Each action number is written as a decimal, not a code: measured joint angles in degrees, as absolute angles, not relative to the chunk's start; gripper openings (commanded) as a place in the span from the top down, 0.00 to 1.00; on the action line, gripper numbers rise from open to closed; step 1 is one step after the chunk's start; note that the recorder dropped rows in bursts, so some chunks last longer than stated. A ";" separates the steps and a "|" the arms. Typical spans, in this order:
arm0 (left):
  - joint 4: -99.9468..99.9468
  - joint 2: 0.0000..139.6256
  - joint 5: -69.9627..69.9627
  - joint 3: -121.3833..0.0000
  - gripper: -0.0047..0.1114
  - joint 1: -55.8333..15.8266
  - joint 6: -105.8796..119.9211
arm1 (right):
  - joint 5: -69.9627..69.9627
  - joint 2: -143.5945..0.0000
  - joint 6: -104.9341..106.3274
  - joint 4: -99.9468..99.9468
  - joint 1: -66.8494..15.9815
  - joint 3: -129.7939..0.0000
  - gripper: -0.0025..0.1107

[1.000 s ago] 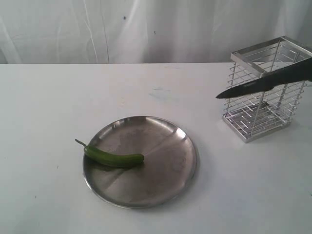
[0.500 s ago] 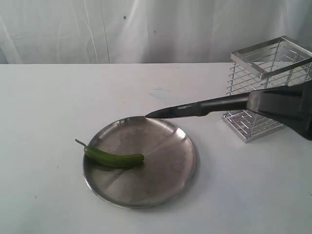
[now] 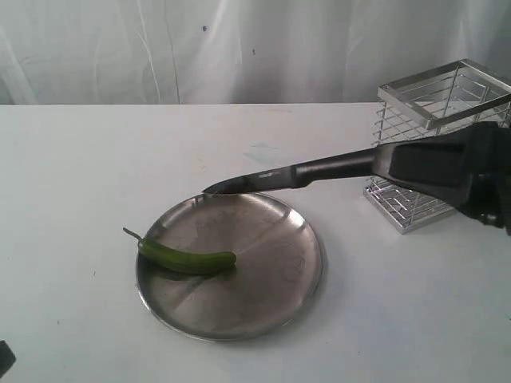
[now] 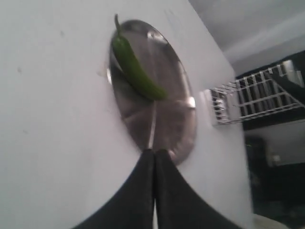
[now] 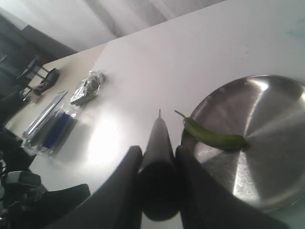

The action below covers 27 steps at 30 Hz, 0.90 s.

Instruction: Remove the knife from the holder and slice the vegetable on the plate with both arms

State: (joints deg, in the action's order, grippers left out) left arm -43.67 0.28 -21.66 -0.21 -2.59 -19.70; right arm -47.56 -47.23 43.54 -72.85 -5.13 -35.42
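Movement over the last second: the right arm is carrying the knife (image 3: pixel 319 169) away from the holder (image 3: pixel 403 199) and in toward the plate (image 3: pixel 271 287). Table (image 3: pixel 80 159) is lying white under everything. Holder is standing well off the plate's right side, nothing showing inside it. Plate is sitting unmoved. Right gripper (image 5: pixel 158 188) is clamping the black handle between both fingers, blade running near level. Its tip is now hanging above the plate's far rim, where a second ago it was still back by the holder. Vegetable (image 3: pixel 188 258) is resting on the plate's left part, stem poking past the rim, apart from the blade. Left gripper (image 4: pixel 154 191) is hovering pinched shut and empty well off the plate's near left side. Judging: fetch is finishing, and slicing is waiting on the left arm steadying the vegetable.
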 measured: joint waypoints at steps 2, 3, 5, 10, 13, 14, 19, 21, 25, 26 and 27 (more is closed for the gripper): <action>-53.16 0.28 -22.23 -0.21 0.96 -3.61 -17.84 | -48.99 -49.52 47.81 -76.66 -5.13 -35.42 0.98; -59.15 0.28 -22.56 -0.21 0.96 -4.79 -13.99 | -49.47 -50.44 49.46 -78.73 -5.13 -35.42 0.98; -70.84 0.19 -24.35 -0.21 0.96 -7.85 -2.05 | -50.11 -52.14 53.19 -82.69 -5.13 -35.42 0.98; -92.05 0.19 -28.58 -0.21 0.96 -12.08 23.46 | -54.46 -56.00 60.95 -88.96 -5.13 -35.42 0.98; -94.93 0.19 -28.17 -0.21 0.96 -12.32 26.95 | -56.04 -57.53 63.03 -90.88 -5.13 -35.42 0.98; -96.15 0.19 -28.35 -0.21 0.96 -12.32 27.36 | -56.04 -57.87 63.41 -91.09 -5.13 -35.42 0.98; -97.90 2.47 -26.49 -1.55 0.96 -12.32 35.05 | -56.25 -58.86 64.60 -91.08 -5.13 -35.42 0.98; -98.01 5.19 -22.82 -4.25 0.96 -12.32 41.23 | -56.31 -58.86 65.50 -91.20 -5.13 -35.42 0.98; -97.89 13.87 -17.13 -10.81 0.96 -12.32 54.49 | -56.40 -58.86 65.99 -91.20 -5.13 -35.42 0.98; -96.15 16.90 -15.94 -12.77 0.96 -12.32 57.00 | -56.40 -58.86 66.29 -91.29 -5.13 -35.42 0.98; -93.00 20.22 -14.94 -14.70 0.96 -12.32 58.54 | -56.11 -58.86 66.71 -91.29 -5.13 -35.42 0.98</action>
